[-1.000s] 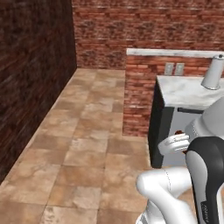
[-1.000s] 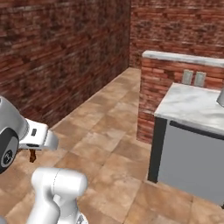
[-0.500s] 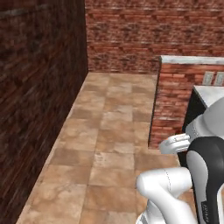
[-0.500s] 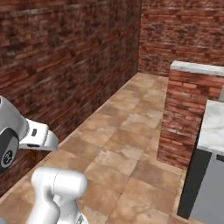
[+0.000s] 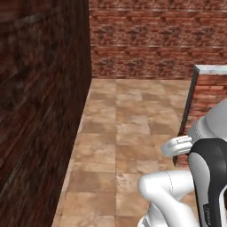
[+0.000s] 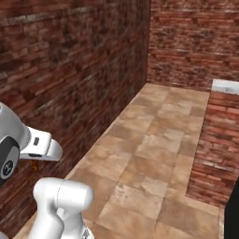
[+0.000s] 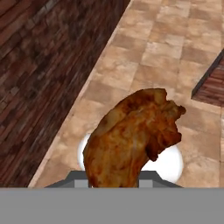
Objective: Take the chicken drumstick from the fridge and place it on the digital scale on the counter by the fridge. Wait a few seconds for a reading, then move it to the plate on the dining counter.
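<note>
**A:** Where is the chicken drumstick (image 7: 131,135) right now?

**B:** Right up against the hand camera, hanging over the tiled floor (image 7: 175,52). In the right base view a small reddish-brown bit of it (image 6: 34,164) hangs just below the gripper (image 6: 39,156). The fingers show on both sides of the meat, and nothing else is under it, so I judge the jaws are clenched on the drumstick.

**A:** So what could go wrong?

**B:** First worry is a drop. The meat is lumpy and tapered, and I cannot tell how much of it sits between the jaws. A sharp swing of the arm or a jolt of the base could let it twist out and land on the floor.

**A:** And the surroundings?

**B:** The dark brick wall (image 6: 74,70) runs close along the robot's left, and the gripper is held out toward that side. A turn toward it could brush the drumstick or the hand against the bricks. On the other side, a low brick wall with a pale top (image 5: 208,88) stands near the arm (image 5: 208,177), so there is little room there either.

**A:** Any sign of a plate or a scale?

**B:** None that I can point to, so the drop-off spot has yet to be lined up; a release here puts it on the floor.
</note>
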Motion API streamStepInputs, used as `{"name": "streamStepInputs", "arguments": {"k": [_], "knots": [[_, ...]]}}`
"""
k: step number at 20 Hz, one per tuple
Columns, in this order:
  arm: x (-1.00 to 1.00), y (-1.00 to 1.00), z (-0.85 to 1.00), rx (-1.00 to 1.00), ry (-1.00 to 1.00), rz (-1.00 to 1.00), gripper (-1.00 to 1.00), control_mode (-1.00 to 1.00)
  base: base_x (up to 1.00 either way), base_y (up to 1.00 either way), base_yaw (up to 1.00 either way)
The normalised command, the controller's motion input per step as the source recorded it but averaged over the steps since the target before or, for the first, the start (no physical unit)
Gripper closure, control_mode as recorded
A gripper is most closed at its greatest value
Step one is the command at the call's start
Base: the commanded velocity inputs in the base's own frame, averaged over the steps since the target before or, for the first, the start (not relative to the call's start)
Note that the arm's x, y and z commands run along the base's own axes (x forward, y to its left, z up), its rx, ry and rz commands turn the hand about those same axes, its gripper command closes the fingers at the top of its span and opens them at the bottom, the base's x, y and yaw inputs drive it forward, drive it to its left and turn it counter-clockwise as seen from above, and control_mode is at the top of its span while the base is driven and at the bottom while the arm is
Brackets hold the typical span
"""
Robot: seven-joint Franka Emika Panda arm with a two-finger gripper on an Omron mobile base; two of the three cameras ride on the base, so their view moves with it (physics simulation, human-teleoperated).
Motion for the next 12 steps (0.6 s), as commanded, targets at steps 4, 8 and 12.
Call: {"name": "streamStepInputs", "arguments": {"k": [4, 8, 12], "knots": [[0.00, 0.00, 0.00, 0.00, 0.00, 0.00, 1.00, 1.00, 1.00, 0.45, -0.27], [0.00, 0.00, 0.00, 0.00, 0.00, 0.00, 1.00, 1.00, 1.00, 0.44, -0.31], [0.00, 0.00, 0.00, 0.00, 0.00, 0.00, 1.00, 1.00, 1.00, 0.44, -0.33]]}}
